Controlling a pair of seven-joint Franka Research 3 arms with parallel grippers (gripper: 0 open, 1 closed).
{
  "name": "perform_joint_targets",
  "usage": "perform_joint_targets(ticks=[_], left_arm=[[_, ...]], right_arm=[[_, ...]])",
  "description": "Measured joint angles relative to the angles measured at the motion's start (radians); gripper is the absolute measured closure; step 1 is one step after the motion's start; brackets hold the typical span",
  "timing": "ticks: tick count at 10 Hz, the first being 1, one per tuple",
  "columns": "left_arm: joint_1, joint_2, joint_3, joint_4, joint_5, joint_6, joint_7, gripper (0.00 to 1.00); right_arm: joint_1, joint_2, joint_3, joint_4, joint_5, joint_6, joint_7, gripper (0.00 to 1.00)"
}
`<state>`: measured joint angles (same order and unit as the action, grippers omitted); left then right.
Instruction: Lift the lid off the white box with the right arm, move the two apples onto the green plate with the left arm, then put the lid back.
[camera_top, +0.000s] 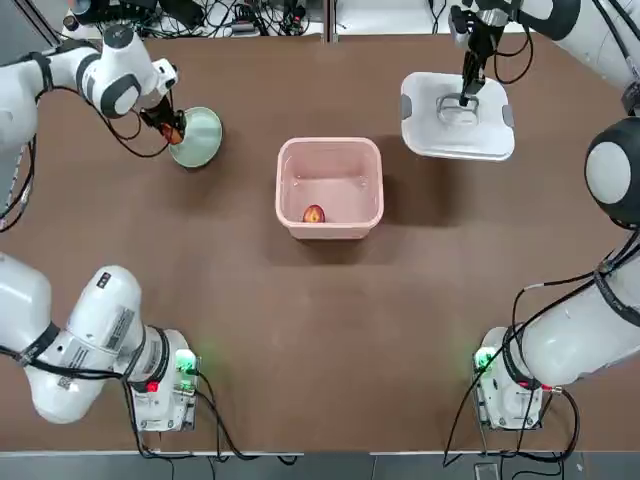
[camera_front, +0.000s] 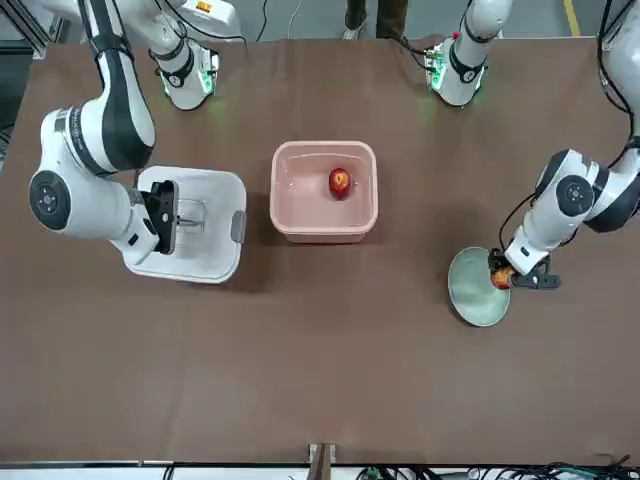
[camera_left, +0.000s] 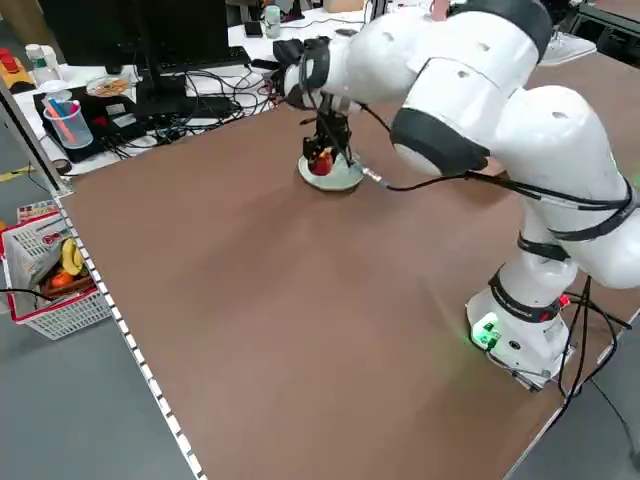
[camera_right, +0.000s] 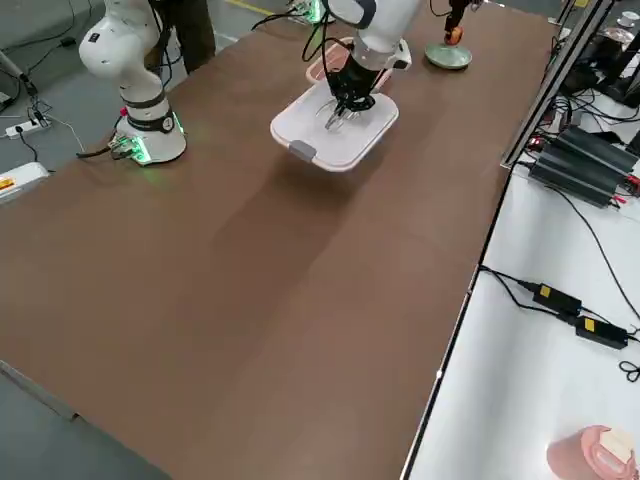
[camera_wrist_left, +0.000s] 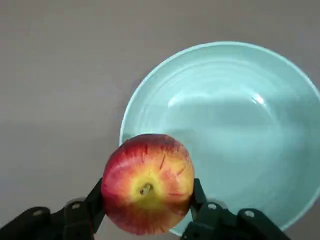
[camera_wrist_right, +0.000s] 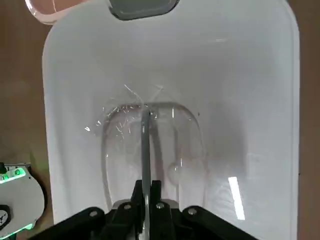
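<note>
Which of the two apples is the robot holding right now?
The apple at the green plate's rim, clamped in the left gripper. The other apple lies untouched inside the white box.

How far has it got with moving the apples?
Done: the lid is off the white box, held by the right claw. In hand: the left claw carries one apple at the green plate's edge. Left: the second apple, still boxed, then re-lidding.

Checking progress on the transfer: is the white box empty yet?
Not empty. One apple lies in the white box; the left end effector holds the other apple at the green plate.
</note>
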<state>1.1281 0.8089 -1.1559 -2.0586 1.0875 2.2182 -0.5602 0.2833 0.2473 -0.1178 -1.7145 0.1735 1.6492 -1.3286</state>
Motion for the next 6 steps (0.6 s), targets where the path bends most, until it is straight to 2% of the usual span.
perform_joint_targets(ticks=[2,4,6], left_arm=[[-0.082,0.003,0.046,0.048,0.0,0.007,0.0,0.31],[-0.166,0.008,0.115,0.083,0.0,0.058,0.0,0.31],[-0.199,0.016,0.146,0.091,0.0,0.074,0.001,0.29]], right_arm=[[-0.005,0.0,-0.001,0.0,0.0,-0.001,0.0,0.93],[-0.012,0.0,-0.001,0.0,0.0,-0.001,0.0,0.93],[-0.014,0.0,-0.001,0.0,0.0,-0.001,0.0,0.93]])
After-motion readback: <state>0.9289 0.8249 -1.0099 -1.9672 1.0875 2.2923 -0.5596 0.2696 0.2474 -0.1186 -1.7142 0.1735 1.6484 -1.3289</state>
